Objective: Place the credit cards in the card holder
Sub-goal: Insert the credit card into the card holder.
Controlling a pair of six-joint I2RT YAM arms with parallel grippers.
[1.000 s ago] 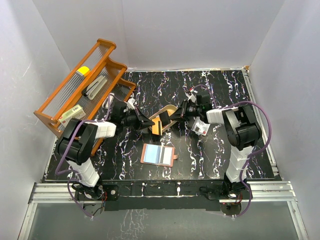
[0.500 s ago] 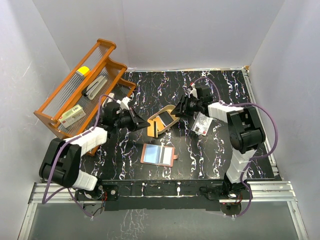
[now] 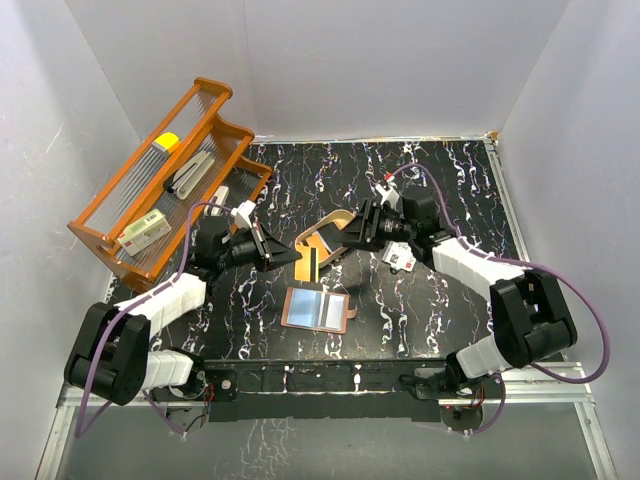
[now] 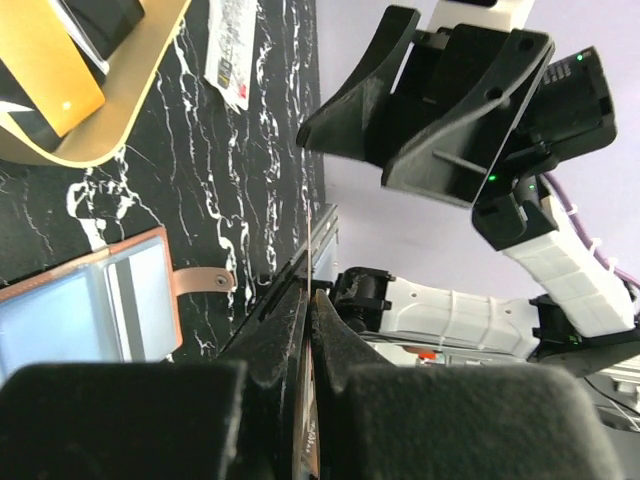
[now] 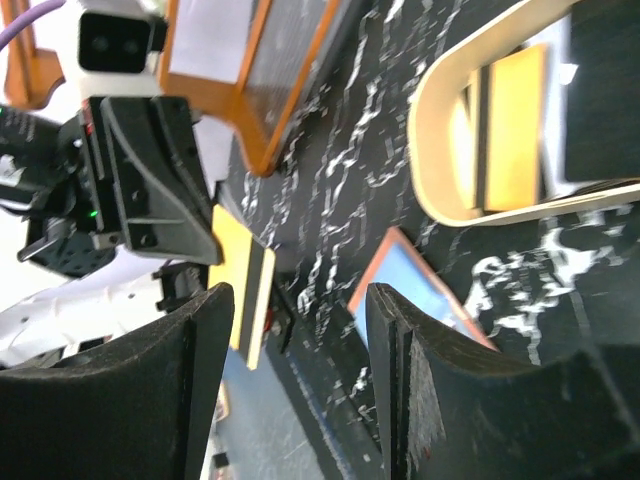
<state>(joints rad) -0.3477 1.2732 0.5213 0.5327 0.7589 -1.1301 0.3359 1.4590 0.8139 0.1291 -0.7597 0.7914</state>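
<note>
Card holder of reddish-brown folding leather (image 3: 317,308): open flat on black marbled table (image 3: 440,180), just in front of tan oval tray (image 5: 420,170). Left gripper (image 4: 308,300): clamped on thin orange credit card with dark stripe (image 5: 245,298), near the holder. Right gripper (image 5: 298,300): wide apart, empty. Likely to skid the unpinned holder when pushing at a pocket; may twist or drop card from so slim a pinch. White red-printed packet beside tray: lettering too small to read.
</note>
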